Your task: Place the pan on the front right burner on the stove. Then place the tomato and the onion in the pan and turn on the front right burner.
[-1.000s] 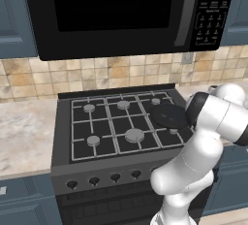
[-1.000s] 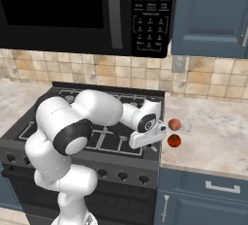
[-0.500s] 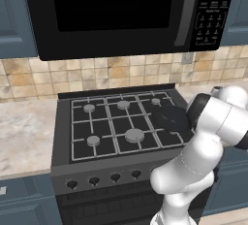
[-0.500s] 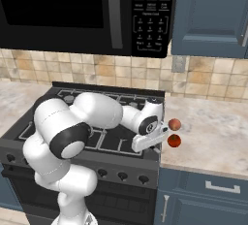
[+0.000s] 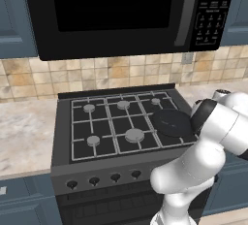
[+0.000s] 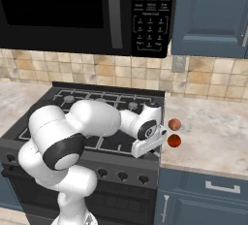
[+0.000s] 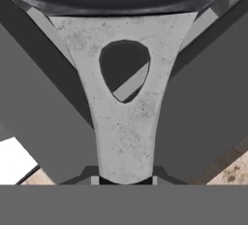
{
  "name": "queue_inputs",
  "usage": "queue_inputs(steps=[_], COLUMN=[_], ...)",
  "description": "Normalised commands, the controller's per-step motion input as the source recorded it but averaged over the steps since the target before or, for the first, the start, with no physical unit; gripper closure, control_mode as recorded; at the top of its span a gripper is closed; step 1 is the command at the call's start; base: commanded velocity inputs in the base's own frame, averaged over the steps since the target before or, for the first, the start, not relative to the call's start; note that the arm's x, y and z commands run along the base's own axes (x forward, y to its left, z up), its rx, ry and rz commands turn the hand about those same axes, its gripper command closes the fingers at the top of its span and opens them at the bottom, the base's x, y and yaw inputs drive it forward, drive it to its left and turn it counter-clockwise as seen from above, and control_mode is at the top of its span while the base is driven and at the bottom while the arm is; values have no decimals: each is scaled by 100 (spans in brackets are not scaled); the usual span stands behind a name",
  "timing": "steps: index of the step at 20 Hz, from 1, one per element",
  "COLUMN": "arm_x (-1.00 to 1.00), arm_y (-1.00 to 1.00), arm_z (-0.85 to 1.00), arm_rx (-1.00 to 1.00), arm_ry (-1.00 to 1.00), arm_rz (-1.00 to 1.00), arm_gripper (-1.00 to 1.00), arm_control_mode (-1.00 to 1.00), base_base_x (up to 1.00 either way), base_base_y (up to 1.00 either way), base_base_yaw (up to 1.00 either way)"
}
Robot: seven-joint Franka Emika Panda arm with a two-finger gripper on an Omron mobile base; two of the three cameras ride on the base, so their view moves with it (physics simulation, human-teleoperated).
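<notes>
A: Where is the pan (image 5: 171,122)?

B: You have it on the stove (image 5: 63,136), over the front right burner zone, handle pointing right toward the tabletop (image 6: 213,132). Your hand (image 6: 147,144) is clamped on that handle (image 7: 123,122).

A: And next?

B: Tomato (image 6: 174,140) and onion (image 6: 174,124) lie just right of your hand, onion behind. Microwave keypad (image 6: 151,25) writing is too small to read, I think.

- Even, soft rendered light is filling both base views; no hard shadows are showing.
- A faint vertical sheen is running down the microwave (image 6: 87,10) door.
- The white arm (image 5: 208,141) is reading bright, unclipped.
- The hand view is looking soft and blocky up close.
</notes>
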Motion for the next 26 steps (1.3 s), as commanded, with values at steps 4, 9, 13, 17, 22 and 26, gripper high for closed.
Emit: queue_inputs(steps=[4, 9, 13, 17, 22, 26], arm_x=[17, 35, 42, 11, 1, 0], arm_y=[1, 0, -1, -11, -18, -3], arm_z=[0, 0, 0, 0, 0, 0], arm_rx=[0, 0, 0, 0, 0, -1], arm_ry=[0, 0, 4, 5, 3, 2], arm_rz=[0, -3, -6, -3, -1, -1], arm_gripper=[100, 100, 100, 100, 100, -100], arm_control_mode=[-100, -100, -100, -100, -100, -100], base_base_x=[0, 0, 0, 0, 0, 0], base_base_y=[0, 0, 0, 0, 0, 0], base_base_yaw=[0, 0, 0, 0, 0, 0])
